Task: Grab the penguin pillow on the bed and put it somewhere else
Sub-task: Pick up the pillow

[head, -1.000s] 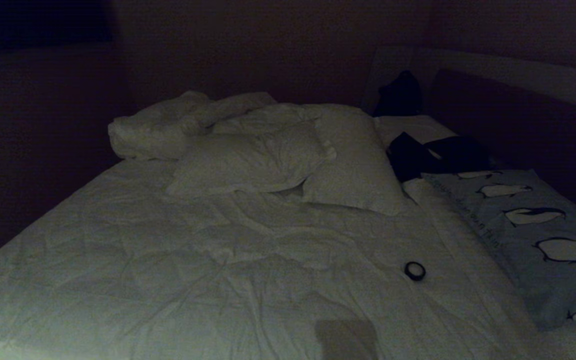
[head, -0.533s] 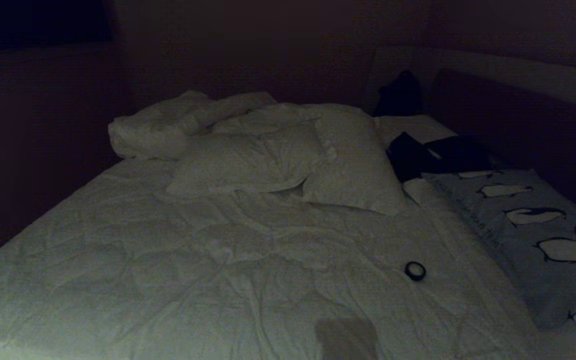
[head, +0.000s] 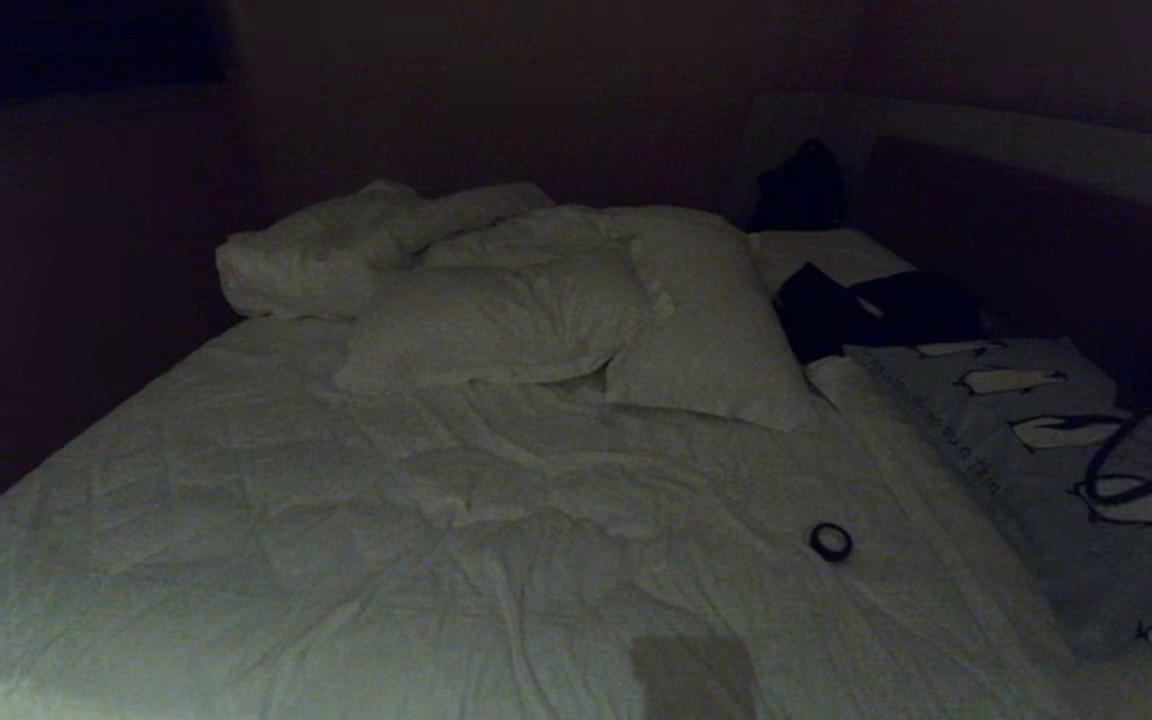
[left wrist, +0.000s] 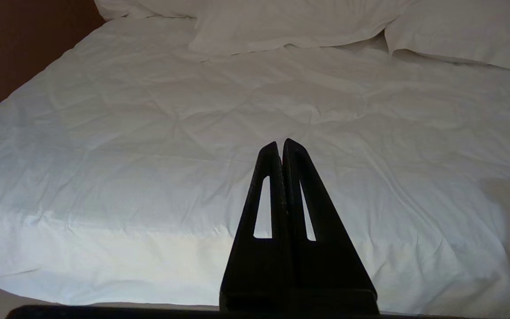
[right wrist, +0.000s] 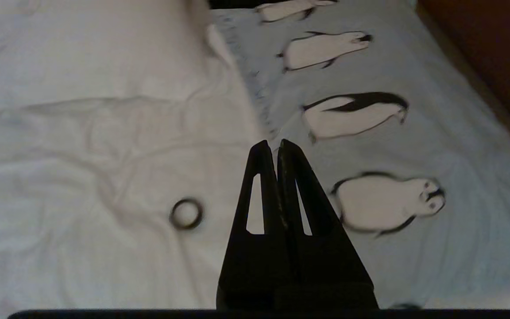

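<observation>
Nothing lifted yet: penguin pillow (right wrist: pixel 370 133) lies flat on the bed (head: pixel 336 500); my right claw (right wrist: pixel 272 146) hovers above it, clenched and empty; left claw (left wrist: pixel 280 146) clenched too.

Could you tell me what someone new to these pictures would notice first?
The penguin pillow, pale blue with black-and-white penguins, lies along the bed's right edge. The right gripper hangs above it with jaws shut. White pillows are heaped at the far end, and a small dark ring sits on the bedding left of the penguin pillow.
</observation>
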{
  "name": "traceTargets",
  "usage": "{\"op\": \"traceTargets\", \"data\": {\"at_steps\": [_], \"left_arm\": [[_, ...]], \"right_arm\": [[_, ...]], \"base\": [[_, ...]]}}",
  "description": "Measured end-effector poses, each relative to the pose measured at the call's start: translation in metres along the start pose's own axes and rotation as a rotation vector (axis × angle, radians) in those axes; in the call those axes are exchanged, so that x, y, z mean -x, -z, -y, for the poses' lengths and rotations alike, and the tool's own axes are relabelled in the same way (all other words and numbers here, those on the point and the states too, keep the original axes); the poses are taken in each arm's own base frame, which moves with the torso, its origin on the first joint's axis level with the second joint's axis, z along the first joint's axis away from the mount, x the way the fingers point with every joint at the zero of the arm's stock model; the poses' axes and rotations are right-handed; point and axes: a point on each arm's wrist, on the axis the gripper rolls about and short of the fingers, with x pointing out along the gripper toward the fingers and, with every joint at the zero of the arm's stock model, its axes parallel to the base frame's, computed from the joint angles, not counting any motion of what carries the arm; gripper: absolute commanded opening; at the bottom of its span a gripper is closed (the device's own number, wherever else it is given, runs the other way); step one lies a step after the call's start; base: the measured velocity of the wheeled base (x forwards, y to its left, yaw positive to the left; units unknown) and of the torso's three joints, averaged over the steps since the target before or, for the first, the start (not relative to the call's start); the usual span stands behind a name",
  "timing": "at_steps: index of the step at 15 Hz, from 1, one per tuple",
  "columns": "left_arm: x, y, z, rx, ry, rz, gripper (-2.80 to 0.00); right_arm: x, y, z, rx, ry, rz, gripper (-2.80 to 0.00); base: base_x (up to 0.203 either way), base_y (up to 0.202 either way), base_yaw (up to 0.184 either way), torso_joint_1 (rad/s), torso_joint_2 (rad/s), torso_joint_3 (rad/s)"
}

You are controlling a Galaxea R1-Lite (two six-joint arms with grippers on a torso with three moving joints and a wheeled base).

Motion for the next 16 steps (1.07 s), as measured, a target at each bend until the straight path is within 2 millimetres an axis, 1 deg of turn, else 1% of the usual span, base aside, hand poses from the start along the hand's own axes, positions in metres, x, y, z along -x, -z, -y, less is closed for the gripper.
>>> {"op": "traceTargets", "data": {"at_steps": [4,7,9,14,15,16], "left_arm": [[0.0,0.0,0.0,0.0,-0.001,0.0,-2.8],[0.0,0.0,0.0,0.0,0.0,0.0,-2.8],[0.0,0.0,0.0,0.0,0.0,0.0,-2.8],[0.0,0.0,0.0,0.0,0.0,0.0,-2.8],[0.0,0.0,0.0,0.0,0.0,0.0,-2.8],[0.0,0.0,0.0,0.0,0.0,0.0,-2.8]], "right_arm": [[-0.042,-0.006,0.024,-0.02,0.08,-0.019,-2.8],[-0.073,0.002,0.041,-0.016,0.116,-0.057,-2.8],[-0.086,0.005,0.053,-0.009,0.118,-0.066,-2.8],[-0.11,0.025,0.081,0.018,0.08,-0.123,-2.8],[-0.112,0.027,0.085,0.016,0.073,-0.13,-0.78],[-0.113,0.03,0.088,0.011,0.064,-0.134,0.0]], "base": [[0.0,0.0,0.0,0.0,0.0,0.0],[0.0,0.0,0.0,0.0,0.0,0.0],[0.0,0.0,0.0,0.0,0.0,0.0],[0.0,0.0,0.0,0.0,0.0,0.0],[0.0,0.0,0.0,0.0,0.0,0.0],[0.0,0.0,0.0,0.0,0.0,0.0]]}}
